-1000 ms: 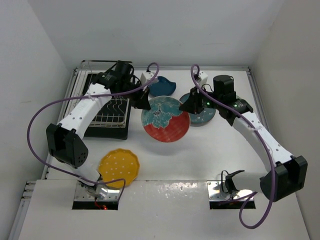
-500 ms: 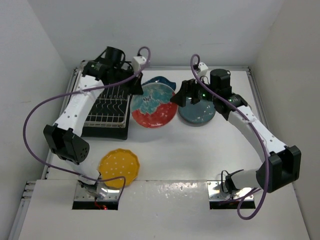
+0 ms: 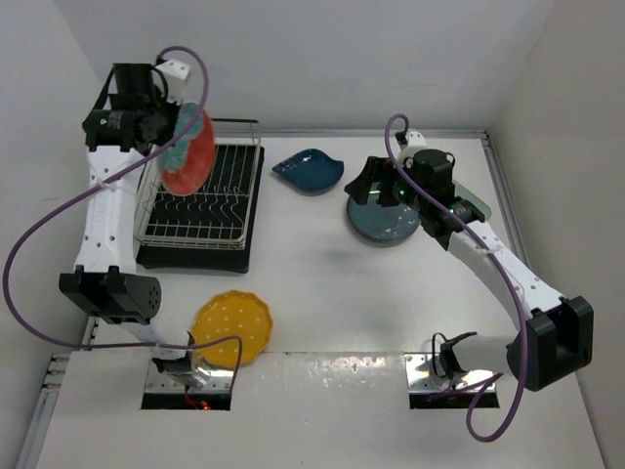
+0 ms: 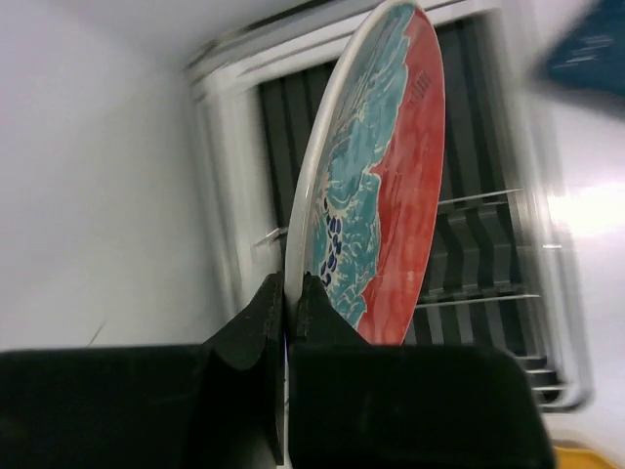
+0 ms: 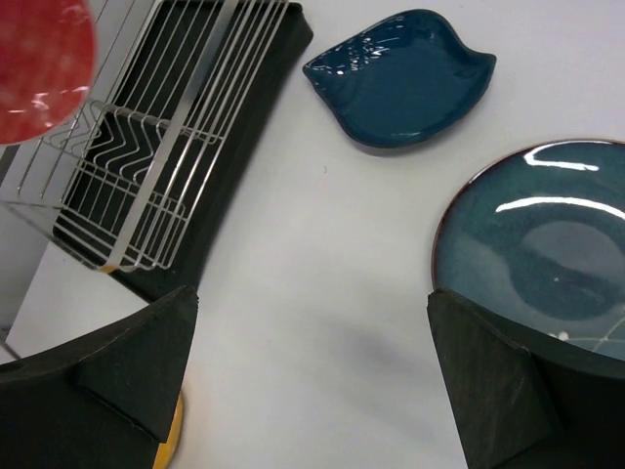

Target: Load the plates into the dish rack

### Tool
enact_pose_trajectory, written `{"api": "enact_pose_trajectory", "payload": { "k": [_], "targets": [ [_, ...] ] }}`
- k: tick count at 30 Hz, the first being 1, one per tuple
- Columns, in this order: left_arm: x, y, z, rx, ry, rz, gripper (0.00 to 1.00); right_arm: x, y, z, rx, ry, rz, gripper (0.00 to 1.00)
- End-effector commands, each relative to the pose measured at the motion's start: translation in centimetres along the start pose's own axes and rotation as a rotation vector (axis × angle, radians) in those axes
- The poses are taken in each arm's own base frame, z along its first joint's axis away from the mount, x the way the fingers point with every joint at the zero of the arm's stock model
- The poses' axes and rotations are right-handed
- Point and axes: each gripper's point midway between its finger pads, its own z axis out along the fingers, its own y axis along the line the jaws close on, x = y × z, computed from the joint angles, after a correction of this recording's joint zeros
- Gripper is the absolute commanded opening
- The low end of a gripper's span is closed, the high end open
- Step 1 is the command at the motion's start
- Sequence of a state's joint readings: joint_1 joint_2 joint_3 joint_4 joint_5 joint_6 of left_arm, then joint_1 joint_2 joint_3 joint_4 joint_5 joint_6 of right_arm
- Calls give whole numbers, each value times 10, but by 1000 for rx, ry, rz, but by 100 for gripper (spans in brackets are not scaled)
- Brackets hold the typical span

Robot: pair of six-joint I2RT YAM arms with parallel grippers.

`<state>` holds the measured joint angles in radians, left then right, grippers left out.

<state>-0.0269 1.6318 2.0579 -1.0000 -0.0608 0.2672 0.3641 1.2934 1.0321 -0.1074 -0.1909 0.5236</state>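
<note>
Now, left tool (image 4: 289, 298) clamped on red plate (image 4: 391, 176) over dish rack (image 3: 210, 210), right tool (image 5: 312, 381) apart

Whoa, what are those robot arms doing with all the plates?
They are loading plates into the dish rack. The left fingers pinch the rim of the red plate, holding it on edge above the rack, not yet slotted in. The right fingers are open, hovering at the edge of the teal plate. The dark blue plate and the yellow plate lie flat on the table, untouched.
</note>
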Motion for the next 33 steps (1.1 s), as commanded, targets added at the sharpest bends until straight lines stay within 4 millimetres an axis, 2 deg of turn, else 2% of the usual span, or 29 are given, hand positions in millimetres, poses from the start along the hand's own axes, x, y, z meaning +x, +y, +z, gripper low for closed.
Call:
{"api": "enact_pose_trajectory", "payload": {
  "k": [1, 2, 3, 7, 13, 15, 19, 24, 29, 33],
  "targets": [
    [-21, 84, -67, -350, -138, -58, 0, -16, 1, -6, 25, -81, 4, 100],
    [-19, 91, -69, -371, -144, -58, 0, -13, -1, -5, 28, -74, 4, 100],
    [-5, 100, -62, -389, -107, -70, 0, -14, 0, -4, 25, -76, 3, 100],
    [18, 117, -55, -423, -60, -72, 0, -7, -3, -2, 27, -55, 7, 100],
    [32, 137, -41, -455, -26, -40, 0, 1, -8, -4, 40, -41, 6, 100],
    [29, 141, -42, -472, -34, -15, 0, 3, -9, -4, 44, -38, 7, 100],
    [37, 151, -35, -510, 7, 1, 0, 3, -9, -4, 45, -37, 12, 100],
    [26, 155, -36, -515, -31, 9, 0, 1, -7, -5, 42, -40, 8, 100],
    [50, 141, -11, -456, 27, 17, 0, 2, -7, -6, 42, -35, 6, 100],
    [62, 140, -5, -446, 46, 23, 0, 5, -10, -8, 55, -24, 4, 100]
  ]
}}
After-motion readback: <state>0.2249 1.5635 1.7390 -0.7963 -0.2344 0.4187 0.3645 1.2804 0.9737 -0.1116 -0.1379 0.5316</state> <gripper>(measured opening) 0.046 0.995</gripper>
